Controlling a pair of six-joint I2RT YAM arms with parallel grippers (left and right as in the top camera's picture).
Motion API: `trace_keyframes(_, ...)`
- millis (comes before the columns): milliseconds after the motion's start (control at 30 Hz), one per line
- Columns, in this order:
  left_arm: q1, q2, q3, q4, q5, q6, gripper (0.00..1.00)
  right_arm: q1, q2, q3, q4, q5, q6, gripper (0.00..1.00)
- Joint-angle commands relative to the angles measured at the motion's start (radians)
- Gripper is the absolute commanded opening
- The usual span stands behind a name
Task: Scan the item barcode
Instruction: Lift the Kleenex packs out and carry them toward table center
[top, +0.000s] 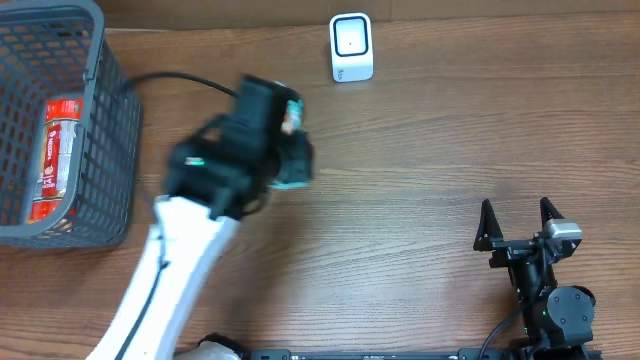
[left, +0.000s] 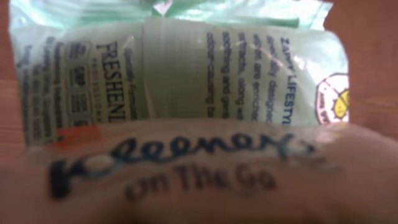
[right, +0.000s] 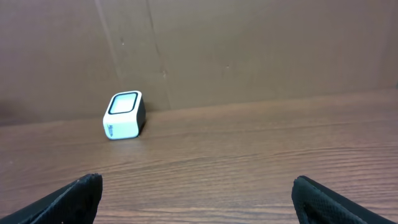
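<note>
While the left gripper (top: 288, 150) pinches the tissue pack (left: 186, 87) above mid-table, the carry step looks underway; next, its barcode, unseen so far, likely needs turning toward the white scanner (top: 351, 47), well apart.

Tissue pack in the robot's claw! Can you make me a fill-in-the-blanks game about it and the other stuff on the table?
1. The left claw holds a tissue pack with the brand name ____ printed on it.
2. The packet in the grey basket is mostly ____.
3. The right claw holds nothing, and its jaws are ____.
4. The scanner has a body coloured ____.

Missing words: Kleenex; red; open; white.
</note>
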Motion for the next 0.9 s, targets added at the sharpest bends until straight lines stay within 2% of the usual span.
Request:
trace_keyframes(0, -0.105, -0.005, -0.142, 0.124, -0.031, -0.211, 0.24, -0.001, -0.006, -0.011, 0.005, 0.009, 0.000, 1.00)
trace_keyframes(133, -0.208, 0.044, -0.247, 0.263, -0.031, -0.326, 0.20, -0.001, -0.006, -0.011, 0.005, 0.009, 0.000, 1.00)
trace_keyframes(367, -0.372, 0.242, -0.272, 0.420, -0.077, -0.331, 0.14, -0.001, -0.006, -0.011, 0.004, 0.009, 0.000, 1.00)
trace_keyframes(533, -0.408, 0.338, -0.272, 0.513, -0.084, -0.332, 0.15, -0.001, -0.006, -0.011, 0.004, 0.009, 0.000, 1.00)
trace_keyframes(867, -0.443, 0.377, -0.272, 0.631, -0.182, -0.331, 0.13, -0.001, -0.006, -0.011, 0.004, 0.009, 0.000, 1.00)
